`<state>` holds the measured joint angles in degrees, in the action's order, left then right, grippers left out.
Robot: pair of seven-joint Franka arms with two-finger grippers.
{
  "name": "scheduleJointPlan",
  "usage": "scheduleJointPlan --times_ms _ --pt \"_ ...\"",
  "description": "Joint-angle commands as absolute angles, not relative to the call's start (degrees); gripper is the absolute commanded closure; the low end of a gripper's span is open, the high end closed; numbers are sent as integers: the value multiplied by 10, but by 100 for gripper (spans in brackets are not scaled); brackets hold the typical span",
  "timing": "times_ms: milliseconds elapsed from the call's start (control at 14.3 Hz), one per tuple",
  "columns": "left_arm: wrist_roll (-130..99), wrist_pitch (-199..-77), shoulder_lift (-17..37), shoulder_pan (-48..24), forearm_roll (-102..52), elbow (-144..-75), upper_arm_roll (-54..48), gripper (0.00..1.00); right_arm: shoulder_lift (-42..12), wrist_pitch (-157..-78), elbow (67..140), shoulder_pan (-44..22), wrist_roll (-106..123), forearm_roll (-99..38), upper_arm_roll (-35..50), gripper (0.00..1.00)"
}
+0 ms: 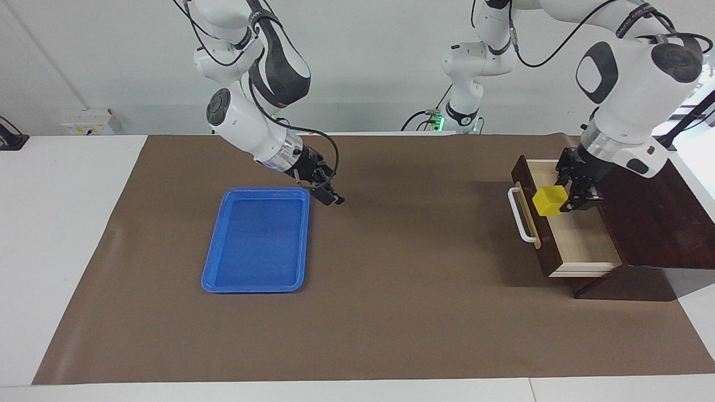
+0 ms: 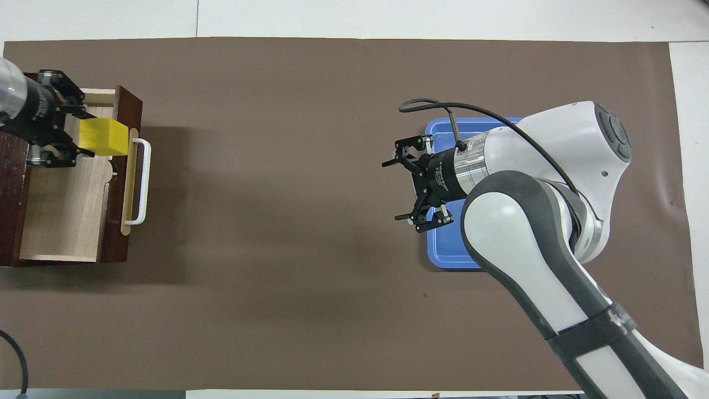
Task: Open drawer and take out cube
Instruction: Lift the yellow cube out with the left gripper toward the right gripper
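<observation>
The drawer [image 1: 584,245] [image 2: 61,216] stands pulled out of its dark wooden box [image 1: 656,223] at the left arm's end of the table, showing its pale wood floor and white bar handle [image 1: 519,215] [image 2: 141,180]. My left gripper [image 1: 560,202] [image 2: 88,136] is shut on the yellow cube [image 1: 549,201] [image 2: 102,137], which hangs in the air over the drawer's front part, clear of its floor. My right gripper [image 1: 332,197] [image 2: 390,192] hangs open and holds nothing, over the mat beside the blue tray.
A flat blue tray [image 1: 257,240] [image 2: 443,249] lies on the brown mat toward the right arm's end, partly covered by the right arm in the overhead view. Bare brown mat [image 1: 413,234] stretches between tray and drawer.
</observation>
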<state>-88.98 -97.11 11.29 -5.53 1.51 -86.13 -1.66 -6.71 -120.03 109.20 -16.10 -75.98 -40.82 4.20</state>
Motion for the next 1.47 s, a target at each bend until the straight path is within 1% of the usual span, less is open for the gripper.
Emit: scheduleJointPlan --times_ms 0,140,210,350,490,561,631,771,981,1121,1401 --pt "-958 -948 127 -101 15 -836 -11 100 -67 -1216 1089 -161 -766 -423 44 0" --pt "-1021 -947 127 -152 16 -836 -10 100 -73 -1222 1089 -164 -766 -434 45 0" --pt "-1049 -941 127 -169 14 -835 -10 100 -82 -1225 1089 -185 -766 -445 44 0" --pt "-1083 -910 134 -199 10 -806 -12 100 -104 -1233 1073 -199 -770 -460 44 0" --pt "-1105 -897 147 -221 -2 -788 -11 100 -154 -1236 1022 -209 -794 -471 45 0" --pt "-1113 -900 147 -226 -4 -788 -11 100 -185 -1241 986 -228 -816 -469 43 0" --pt "-1115 -902 149 -231 -4 -788 -11 100 -219 -1254 947 -234 -841 -468 44 0" --pt "-1115 -906 149 -232 -4 -792 -12 100 -260 -1263 895 -239 -873 -466 44 0" --pt "-1115 -921 148 -228 -1 -795 -11 100 -286 -1265 865 -245 -909 -477 45 0" --pt "-1114 -924 148 -227 -1 -797 -11 100 -306 -1275 837 -275 -953 -479 44 0" --pt "-1114 -930 147 -227 0 -803 -11 100 -305 -1277 834 -298 -965 -473 44 0"
